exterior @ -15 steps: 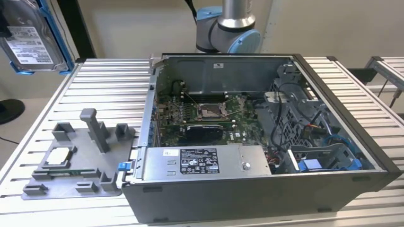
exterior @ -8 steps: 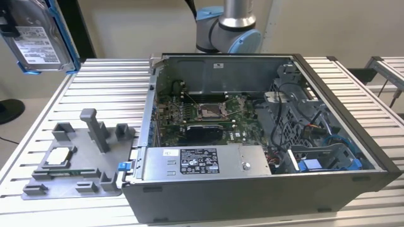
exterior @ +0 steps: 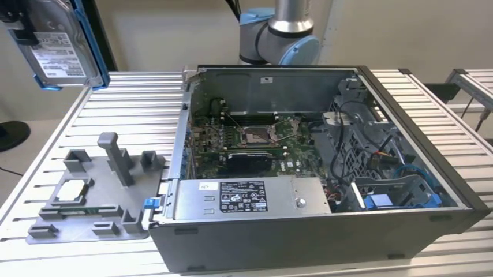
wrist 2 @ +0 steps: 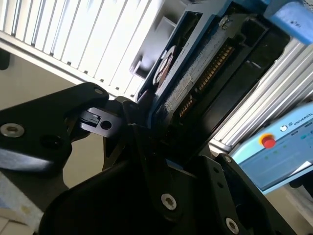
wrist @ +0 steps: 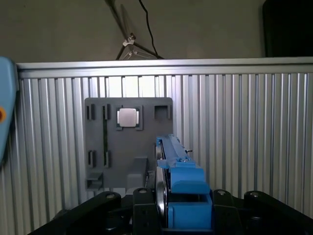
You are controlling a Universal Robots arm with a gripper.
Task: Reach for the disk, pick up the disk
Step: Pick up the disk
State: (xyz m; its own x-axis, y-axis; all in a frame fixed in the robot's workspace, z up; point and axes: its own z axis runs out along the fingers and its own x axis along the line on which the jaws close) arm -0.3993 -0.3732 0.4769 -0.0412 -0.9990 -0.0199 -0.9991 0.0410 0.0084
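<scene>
The disk (exterior: 60,46), a silver hard drive with a white barcode label and a blue bracket, hangs high above the table at the exterior view's far left, tilted on edge. My gripper (exterior: 18,26) is shut on it there. In the first wrist view the disk (wrist: 172,166) stands edge-on, blue bracket up, between my black fingers (wrist: 142,208), with the gripper (wrist: 178,203) closed around it. In the second wrist view the disk (wrist 2: 190,73) shows its underside and connector row, clamped in the gripper (wrist 2: 146,129).
An open computer case (exterior: 431,173) sits on the slatted metal table (exterior: 138,109), with a silver labelled box (exterior: 246,199) at its front. A grey fixture (exterior: 92,202) holding a small silver chip (wrist: 128,117) lies directly below the disk. A light-blue pendant (wrist 2: 281,147) rests off the table's edge.
</scene>
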